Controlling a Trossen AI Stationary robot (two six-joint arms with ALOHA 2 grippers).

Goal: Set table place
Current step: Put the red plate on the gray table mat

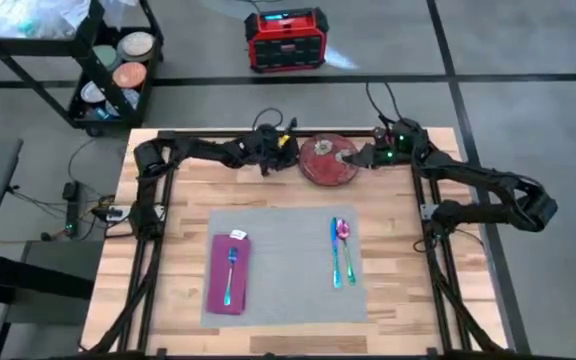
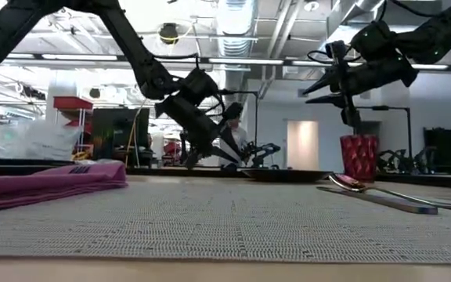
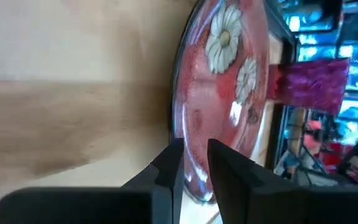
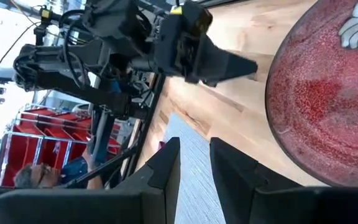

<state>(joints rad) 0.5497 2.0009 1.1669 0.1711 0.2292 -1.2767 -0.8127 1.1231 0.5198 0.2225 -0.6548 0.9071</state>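
Note:
A red plate with white flowers (image 1: 328,160) lies flat on the table (image 1: 188,190) near its far edge, beyond the grey place mat (image 1: 288,300). My left gripper (image 1: 290,160) is low at the plate's left rim, narrowly open, with the rim (image 3: 191,180) showing in the gap between its fingers. My right gripper (image 1: 361,157) is open at the plate's right side and raised above it (image 2: 310,88), with nothing between its fingers (image 4: 194,155). My left gripper comes level from the table's left side, one finger (image 3: 229,168) over the plate and one (image 3: 166,171) outside its left rim. Whether either finger touches the rim, I cannot tell. The plate lies flat on the table.
On the mat lie a magenta napkin (image 1: 230,275) with a fork (image 1: 231,272) at the left, and a knife (image 1: 334,252) and spoon (image 1: 345,240) at the right. A red cup (image 2: 358,157) stands near the plate. Black rails run along the table's sides.

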